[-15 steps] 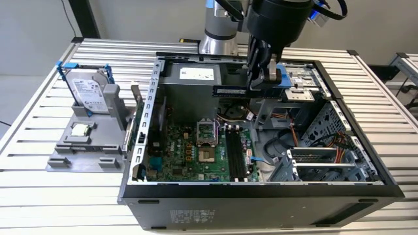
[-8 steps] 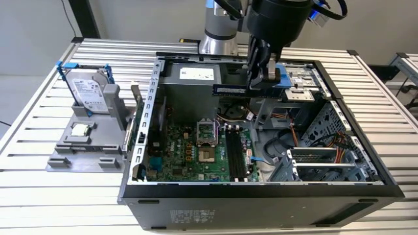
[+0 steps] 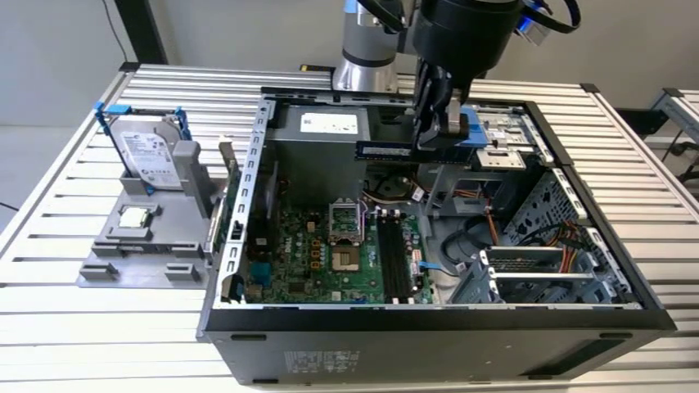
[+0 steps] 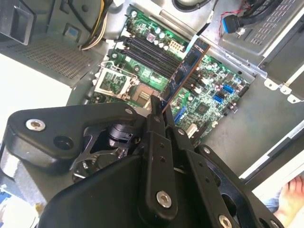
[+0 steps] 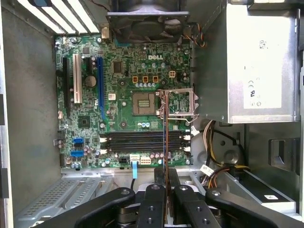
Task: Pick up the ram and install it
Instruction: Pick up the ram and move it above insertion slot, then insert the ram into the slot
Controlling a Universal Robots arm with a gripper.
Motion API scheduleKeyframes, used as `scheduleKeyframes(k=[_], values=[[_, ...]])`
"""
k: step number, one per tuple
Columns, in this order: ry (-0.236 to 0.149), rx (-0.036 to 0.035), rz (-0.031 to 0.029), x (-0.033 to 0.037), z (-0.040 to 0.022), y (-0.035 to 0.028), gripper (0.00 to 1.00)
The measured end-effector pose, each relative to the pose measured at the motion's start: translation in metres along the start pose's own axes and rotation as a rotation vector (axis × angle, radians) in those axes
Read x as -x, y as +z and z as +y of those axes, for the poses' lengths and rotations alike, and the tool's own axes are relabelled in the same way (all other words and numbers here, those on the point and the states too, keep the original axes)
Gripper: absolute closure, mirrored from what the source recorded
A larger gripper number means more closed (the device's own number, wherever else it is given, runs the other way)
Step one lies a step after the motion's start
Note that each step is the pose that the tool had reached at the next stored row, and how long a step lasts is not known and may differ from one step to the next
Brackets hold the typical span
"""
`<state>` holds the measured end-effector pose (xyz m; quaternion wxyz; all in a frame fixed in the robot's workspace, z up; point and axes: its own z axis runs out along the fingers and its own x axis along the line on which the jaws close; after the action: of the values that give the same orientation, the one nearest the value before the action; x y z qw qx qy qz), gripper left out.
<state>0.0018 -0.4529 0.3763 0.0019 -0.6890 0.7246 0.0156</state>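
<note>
Steel slats make up the table [image 3: 633, 164], and on it lies the open computer case [image 3: 437, 327] with its green board [image 3: 317, 262] facing up. Above the case, toward its rear, hangs the gripper [image 3: 435, 135], its jaws pinching one end of the ram [image 3: 382, 150]. The stick juts out level toward the exterior view's left, well clear of the board.

So the pick-up looks done, while the install is not. In the first wrist view the ram [image 5: 164, 128] is seen edge-on and runs crosswise to the long dark slots [image 5: 142, 141], which look empty. It touches none of them, and it would need turning to line up with them.
</note>
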Motion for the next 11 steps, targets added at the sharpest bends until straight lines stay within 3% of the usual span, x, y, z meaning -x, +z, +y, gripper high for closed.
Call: scheduleKeyframes(k=[11], values=[[0.0,0.0001,0.0001,0.0,0.0,0.0,1.0]])
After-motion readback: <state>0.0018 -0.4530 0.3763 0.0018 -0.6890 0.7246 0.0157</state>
